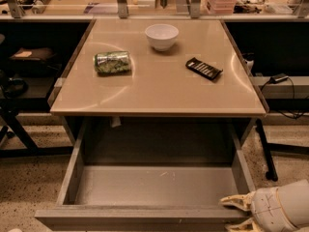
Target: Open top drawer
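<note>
Since the wide flat grey top drawer (135, 220) is already pulled way out, job's basically done; my pale hand (233, 213) sits at its right corner, fingers apart.

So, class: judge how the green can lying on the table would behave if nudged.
Lying on its side, the can probably rolls if nudged. The glossy tabletop likely offers little grip. The pincer hovers by the top drawer's front corner.
</note>
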You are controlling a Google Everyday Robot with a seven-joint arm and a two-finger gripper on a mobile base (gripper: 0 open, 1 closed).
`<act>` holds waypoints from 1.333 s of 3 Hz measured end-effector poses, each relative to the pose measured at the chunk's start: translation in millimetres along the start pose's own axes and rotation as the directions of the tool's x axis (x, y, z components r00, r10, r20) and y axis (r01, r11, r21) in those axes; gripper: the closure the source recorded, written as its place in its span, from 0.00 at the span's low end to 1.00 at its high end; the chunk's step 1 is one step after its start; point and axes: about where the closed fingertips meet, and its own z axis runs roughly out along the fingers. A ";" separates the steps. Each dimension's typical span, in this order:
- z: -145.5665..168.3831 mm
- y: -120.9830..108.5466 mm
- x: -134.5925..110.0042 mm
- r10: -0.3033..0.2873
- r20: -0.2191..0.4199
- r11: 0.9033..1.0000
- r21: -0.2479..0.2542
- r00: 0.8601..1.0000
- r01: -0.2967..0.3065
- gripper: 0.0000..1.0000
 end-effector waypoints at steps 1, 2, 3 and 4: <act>0.0 0.0 0.0 0.000 0.000 1.000 0.000 1.000 0.000 0.34; 0.0 0.0 0.0 0.000 0.000 1.000 0.000 1.000 0.000 0.12; 0.0 0.0 0.0 0.000 0.000 1.000 0.000 1.000 0.000 0.00; 0.0 0.0 0.0 0.000 0.000 1.000 0.000 1.000 0.000 0.00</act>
